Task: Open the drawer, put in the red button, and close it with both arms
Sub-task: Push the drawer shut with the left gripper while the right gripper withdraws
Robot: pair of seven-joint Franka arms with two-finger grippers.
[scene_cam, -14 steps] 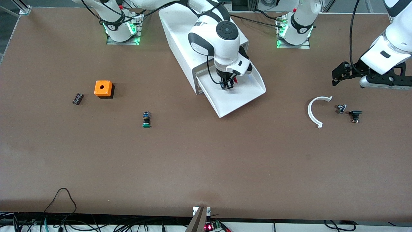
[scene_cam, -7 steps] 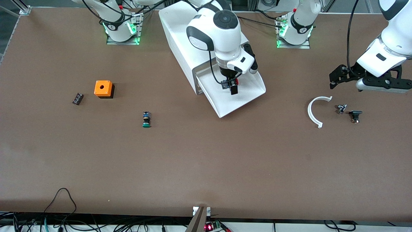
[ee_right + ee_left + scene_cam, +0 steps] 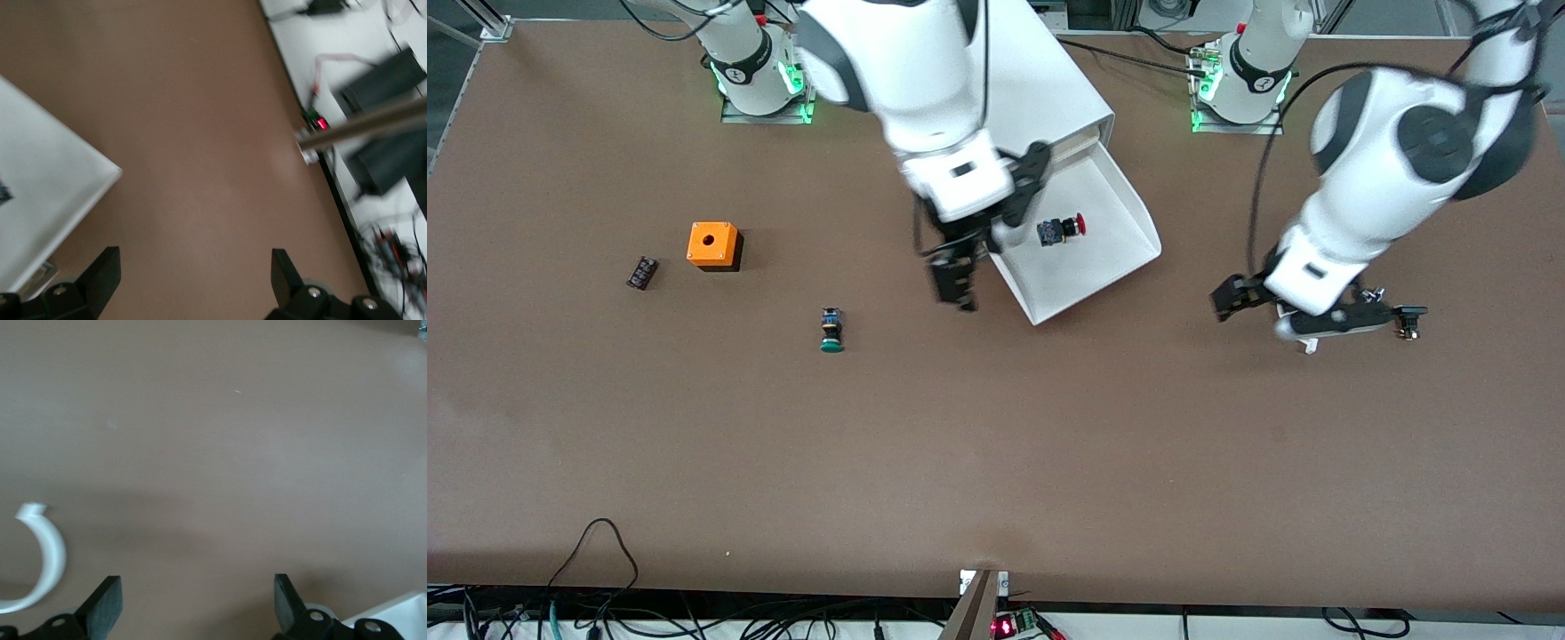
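The drawer point(image 3: 1116, 253) stands pulled out of the white cabinet point(image 3: 1060, 96). The red button point(image 3: 1060, 229) lies on its side in the drawer, free of both grippers. My right gripper point(image 3: 956, 289) is open and empty, over the table just beside the drawer's corner toward the right arm's end. Its wrist view shows its open gripper point(image 3: 193, 277) and the drawer's corner point(image 3: 60, 193). My left gripper point(image 3: 1232, 300) is open and empty, over the table between the drawer and the white arc. Its wrist view shows its open gripper point(image 3: 198, 600) and the white arc on the table.
A green-capped button point(image 3: 832, 331), an orange box point(image 3: 713, 245) and a small black part point(image 3: 641, 272) lie toward the right arm's end. A white arc point(image 3: 47, 553) and small black parts point(image 3: 1408, 318) lie under and beside the left wrist.
The right gripper let go of the red button in the drawer and drew away toward the right arm's end. The left arm swung in toward the drawer, over the white arc.
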